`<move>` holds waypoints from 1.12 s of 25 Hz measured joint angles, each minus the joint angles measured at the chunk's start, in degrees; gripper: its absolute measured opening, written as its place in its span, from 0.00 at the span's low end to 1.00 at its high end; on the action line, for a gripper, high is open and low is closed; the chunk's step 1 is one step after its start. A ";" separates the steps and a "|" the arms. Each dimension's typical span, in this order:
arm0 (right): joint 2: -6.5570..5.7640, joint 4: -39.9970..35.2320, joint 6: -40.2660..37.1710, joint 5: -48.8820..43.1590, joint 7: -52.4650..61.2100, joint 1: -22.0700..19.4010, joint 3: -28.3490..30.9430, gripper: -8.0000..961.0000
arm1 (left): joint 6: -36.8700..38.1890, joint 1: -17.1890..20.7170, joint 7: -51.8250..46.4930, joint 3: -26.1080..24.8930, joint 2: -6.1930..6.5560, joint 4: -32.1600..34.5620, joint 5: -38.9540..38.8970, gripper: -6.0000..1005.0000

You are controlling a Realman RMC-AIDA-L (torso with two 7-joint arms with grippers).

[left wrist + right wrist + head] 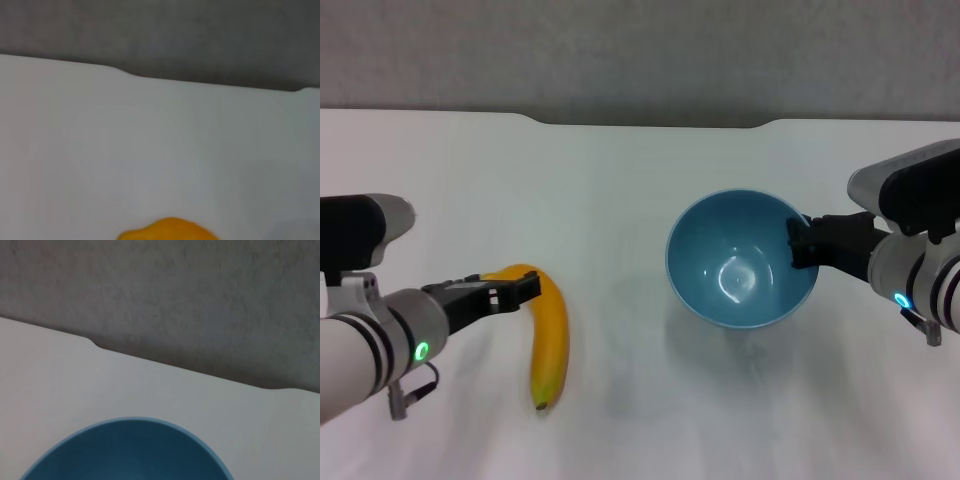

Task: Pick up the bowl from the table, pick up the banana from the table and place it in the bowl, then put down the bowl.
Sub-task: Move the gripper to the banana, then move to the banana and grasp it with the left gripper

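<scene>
On the plain white tabletop (620, 170), I see the right gripper (800, 243) clamped on the rim of the glossy light-blue bowl (740, 262), and the left gripper (520, 291) at the top of the curved yellow-orange banana (550, 340). From both wrist views I get no fingers: the left shows only a cropped banana sliver (170, 230), the right only the bowl's far rim (130, 450).

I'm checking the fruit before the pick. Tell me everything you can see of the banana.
The banana is unpeeled, yellow-orange and curved, smooth-skinned, with a darker tip at its near end. It lies flat on the white table, left of the bowl and apart from it. The left gripper is at its far end, fingers at the fruit; whether they have closed on it cannot be told.
</scene>
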 joint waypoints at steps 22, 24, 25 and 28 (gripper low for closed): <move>0.11 0.50 -2.97 0.61 0.44 0.04 -2.06 0.05 | -8.50 -6.04 -2.58 4.50 -0.53 11.22 -8.77 0.79; 0.11 0.50 -3.01 0.65 0.45 0.04 -2.06 0.05 | -8.51 -7.49 -3.79 4.85 -0.54 13.43 -8.77 0.79; 0.11 0.50 -3.03 0.66 0.45 0.04 -2.06 0.05 | -8.51 -8.22 -4.22 5.11 -0.54 14.46 -8.77 0.79; 0.12 0.46 -3.07 0.66 0.51 -0.29 -1.82 0.05 | -8.51 -9.37 -4.74 5.85 -0.54 15.88 -8.76 0.79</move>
